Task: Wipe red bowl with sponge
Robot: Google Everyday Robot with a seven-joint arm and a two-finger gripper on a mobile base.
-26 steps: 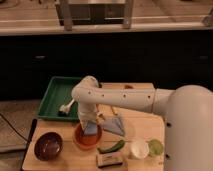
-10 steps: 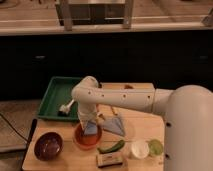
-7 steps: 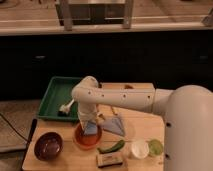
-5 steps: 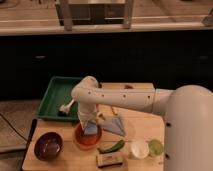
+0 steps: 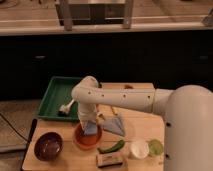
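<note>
1 camera looks down at a steep angle from above and beside the robot's white rounded body (image 5: 187, 127), facing a dark cabinet front (image 5: 105, 57) across the pale wooden worktop (image 5: 142, 120). It sits fairly near. The white arm reaches left from that body, its gripper (image 5: 89, 127) lowered over the bright orange-red round bowl (image 5: 80, 140).

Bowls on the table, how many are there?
2. The red bowl sits at the front centre, under the gripper holding the sponge in it. The maroon bowl sits at the front left corner. None seems hidden.
</note>
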